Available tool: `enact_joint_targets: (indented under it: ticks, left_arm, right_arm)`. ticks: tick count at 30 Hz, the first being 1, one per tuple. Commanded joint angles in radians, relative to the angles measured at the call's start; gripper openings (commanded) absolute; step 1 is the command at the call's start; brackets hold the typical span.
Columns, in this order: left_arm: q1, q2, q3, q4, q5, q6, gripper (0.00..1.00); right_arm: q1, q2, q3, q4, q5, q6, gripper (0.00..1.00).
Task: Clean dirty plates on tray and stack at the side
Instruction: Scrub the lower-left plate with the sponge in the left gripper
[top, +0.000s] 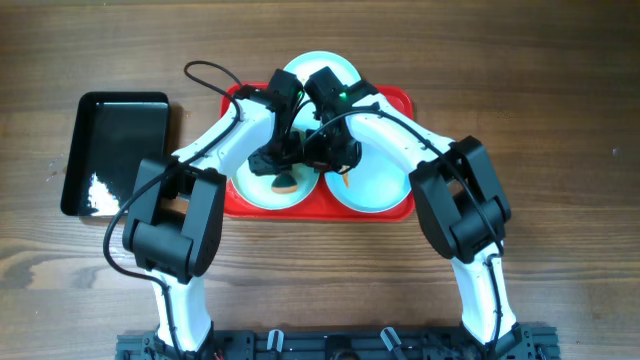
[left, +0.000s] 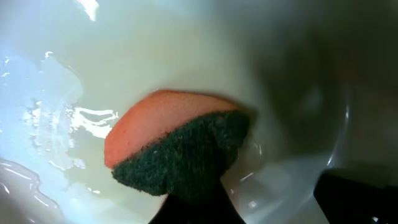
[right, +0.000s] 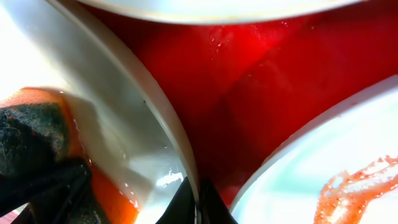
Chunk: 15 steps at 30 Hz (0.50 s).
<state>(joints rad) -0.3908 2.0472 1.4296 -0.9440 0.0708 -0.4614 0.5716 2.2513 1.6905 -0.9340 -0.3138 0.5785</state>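
Observation:
Three white plates lie on the red tray (top: 400, 100): one at the back (top: 325, 68), one front left (top: 262, 190), one front right (top: 380, 185). My left gripper (top: 284, 168) is shut on an orange sponge with a green scouring face (left: 174, 149), which is pressed onto the wet front-left plate (left: 124, 62). My right gripper (right: 196, 202) is shut on that plate's rim (right: 168, 124). An orange smear (right: 354, 186) marks the front-right plate (right: 311, 168).
A glossy black tray (top: 115, 150) lies on the wooden table to the left of the red tray. Both arms cross over the middle of the red tray, close together, with cables looping above them.

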Motion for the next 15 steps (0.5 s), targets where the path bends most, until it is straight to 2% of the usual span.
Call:
enact_joint_targets:
  ticks: [1,3,6,8,12,15]
  left_arm:
    - [0.002,-0.018,-0.005,-0.02,0.012,0.012,0.04]
    - [0.054,-0.018,-0.005,-0.096,-0.076,0.013,0.04]
    - [0.129,-0.018,-0.005,-0.136,-0.076,0.04,0.04]
    - [0.178,-0.018,-0.005,-0.151,-0.076,0.11,0.04]
    - [0.274,-0.018,-0.005,-0.141,-0.128,0.125,0.04]
    - [0.317,-0.019,-0.004,-0.079,-0.175,0.125,0.04]
  right_arm:
    - [0.016,0.013,-0.015,-0.013,0.043,-0.003,0.04]
    - [0.016,0.013,-0.015,-0.015,0.043,-0.015,0.04]
    - [0.016,0.013,-0.015,-0.02,0.043,-0.018,0.04]
    - [0.016,0.013,-0.015,-0.021,0.043,-0.023,0.04]
    - [0.016,0.013,-0.015,-0.014,0.044,-0.061,0.04]
    - [0.016,0.013,-0.014,0.005,0.042,-0.08,0.04]
